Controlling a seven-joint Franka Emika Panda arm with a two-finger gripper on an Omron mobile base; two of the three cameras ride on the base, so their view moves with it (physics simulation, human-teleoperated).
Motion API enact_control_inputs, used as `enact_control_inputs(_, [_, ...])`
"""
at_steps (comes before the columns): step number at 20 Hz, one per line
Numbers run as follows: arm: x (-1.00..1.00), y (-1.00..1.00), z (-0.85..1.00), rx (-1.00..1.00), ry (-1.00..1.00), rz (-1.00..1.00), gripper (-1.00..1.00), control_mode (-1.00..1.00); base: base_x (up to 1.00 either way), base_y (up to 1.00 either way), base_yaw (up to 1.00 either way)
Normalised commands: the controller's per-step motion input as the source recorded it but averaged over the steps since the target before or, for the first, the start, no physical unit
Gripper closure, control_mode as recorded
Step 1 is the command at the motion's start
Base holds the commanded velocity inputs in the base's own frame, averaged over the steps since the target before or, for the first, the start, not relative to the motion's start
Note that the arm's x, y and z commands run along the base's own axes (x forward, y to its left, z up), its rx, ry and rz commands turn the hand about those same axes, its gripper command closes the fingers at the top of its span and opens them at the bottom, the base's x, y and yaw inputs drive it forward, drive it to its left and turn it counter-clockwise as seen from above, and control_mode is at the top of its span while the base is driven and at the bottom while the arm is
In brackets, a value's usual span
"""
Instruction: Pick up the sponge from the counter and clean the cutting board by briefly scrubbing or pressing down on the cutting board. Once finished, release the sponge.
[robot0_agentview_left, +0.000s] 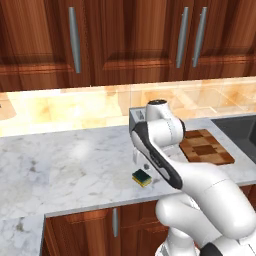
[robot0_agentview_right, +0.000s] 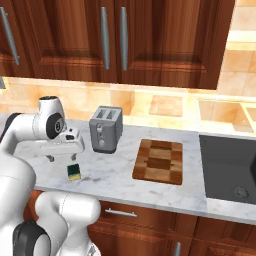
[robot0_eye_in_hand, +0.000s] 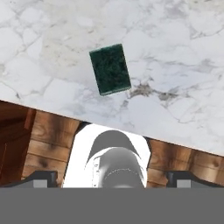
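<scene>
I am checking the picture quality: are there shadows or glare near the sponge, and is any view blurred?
Right base view: soft shadow on the counter beside the sponge, below the gripper. Hand view: sponge sharp, no glare. Left base view: sponge sharp, evenly lit.

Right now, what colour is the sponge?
The sponge has a dark green top over a yellow body, clearest in the left base view.

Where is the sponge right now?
The sponge lies on the counter near its front edge, left of the toaster, under the gripper.
</scene>
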Motion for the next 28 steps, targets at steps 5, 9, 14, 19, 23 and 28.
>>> enact_control_inputs(5, [0.00,0.08,-0.39,0.00,0.03,0.10,-1.00,-1.00,0.00,0.00,0.00])
enact_control_inputs(9, [0.04,0.01,-0.24,0.00,0.00,0.07,-1.00,-1.00,0.00,0.00,0.00])
enact_control_inputs(14, [0.04,0.00,-0.10,0.00,-0.05,0.05,-1.00,-1.00,0.00,0.00,0.00])
enact_control_inputs(19, [0.02,0.00,-0.02,0.00,0.00,0.02,-1.00,-1.00,0.00,0.00,0.00])
enact_control_inputs(23, [0.06,0.00,0.00,0.00,0.00,0.00,-1.00,-1.00,0.00,0.00,0.00])
enact_control_inputs(28, [0.05,0.00,0.00,0.00,0.00,0.00,-1.00,-1.00,0.00,0.00,0.00])
